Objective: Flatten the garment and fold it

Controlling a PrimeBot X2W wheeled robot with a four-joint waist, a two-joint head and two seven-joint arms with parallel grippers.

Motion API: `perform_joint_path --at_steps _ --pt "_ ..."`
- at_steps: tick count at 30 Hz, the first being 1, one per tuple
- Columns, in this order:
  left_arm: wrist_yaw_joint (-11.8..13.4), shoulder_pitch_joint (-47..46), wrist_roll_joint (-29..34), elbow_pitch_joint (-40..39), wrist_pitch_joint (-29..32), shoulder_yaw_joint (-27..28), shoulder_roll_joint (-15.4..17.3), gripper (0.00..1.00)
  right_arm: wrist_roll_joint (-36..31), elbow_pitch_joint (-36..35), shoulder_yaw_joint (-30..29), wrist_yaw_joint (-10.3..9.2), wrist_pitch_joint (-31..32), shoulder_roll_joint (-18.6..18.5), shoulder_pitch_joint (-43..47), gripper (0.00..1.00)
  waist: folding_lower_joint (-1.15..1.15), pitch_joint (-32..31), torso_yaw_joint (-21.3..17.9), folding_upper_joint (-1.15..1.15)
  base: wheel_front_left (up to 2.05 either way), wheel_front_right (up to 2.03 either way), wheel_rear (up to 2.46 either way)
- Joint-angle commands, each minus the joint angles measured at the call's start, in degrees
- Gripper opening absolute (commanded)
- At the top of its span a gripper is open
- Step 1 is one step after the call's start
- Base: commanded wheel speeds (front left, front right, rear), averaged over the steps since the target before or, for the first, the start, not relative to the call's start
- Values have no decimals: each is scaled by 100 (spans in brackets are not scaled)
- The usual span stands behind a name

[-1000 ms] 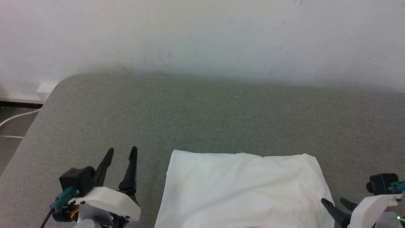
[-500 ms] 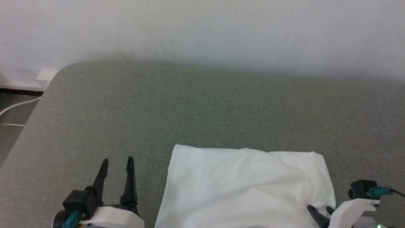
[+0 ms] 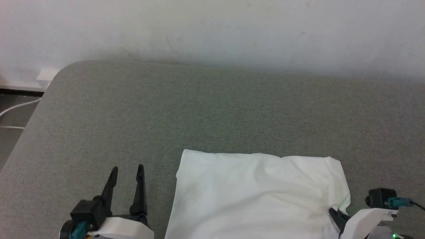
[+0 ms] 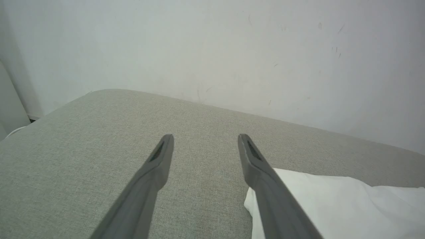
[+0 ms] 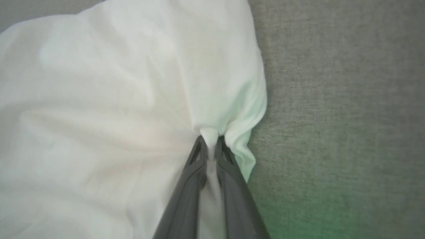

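Right gripper (image 3: 332, 212) (image 5: 209, 141) sits at the near right, fingers (image 5: 232, 186) clenched on a pinch of the garment (image 3: 252, 196) (image 5: 99, 116) at its right edge. Cloth bunches into a small peak between the tips, and folds fan out from that spot. A loose flap hangs just right of the fingers, over the grey worktop (image 3: 199, 109).

Left gripper (image 3: 127, 169) (image 4: 206, 139) is at the near left, fingers (image 4: 149, 179) spread apart and holding nothing. They point away from the robot over bare worktop. The garment's left edge lies just beside the right-hand finger; from the left wrist that finger overlaps the cloth's corner (image 4: 332, 205), and I cannot tell whether they touch.

The garment lies near the front edge as a white, roughly rectangular folded shape. It spans the space between the two grippers, closer to the right one. Its far edge is fairly straight, with light wrinkles near the right corner.

Beyond it the worktop is bare up to a rounded far-left corner. A white wall (image 3: 212, 30) stands behind. A white cable (image 3: 16, 107) runs on the floor at far left.
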Motion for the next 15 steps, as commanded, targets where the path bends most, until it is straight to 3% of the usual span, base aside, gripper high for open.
perform_joint_path --at_steps 1,10,15 --pt "-69 -54 63 23 -27 99 -39 100 -27 222 -27 -22 -58 55 46 0 0 -62 -46 0 0 0 0" --pt "-326 61 240 76 -27 360 -234 100 -288 13 -1283 -22 -330 -517 -73 0 0 -242 -230 0 0 0 0" --pt "-423 97 299 125 -27 424 -317 100 -313 -221 -1547 -22 -314 -547 -97 0 0 -289 -304 0 0 0 0"
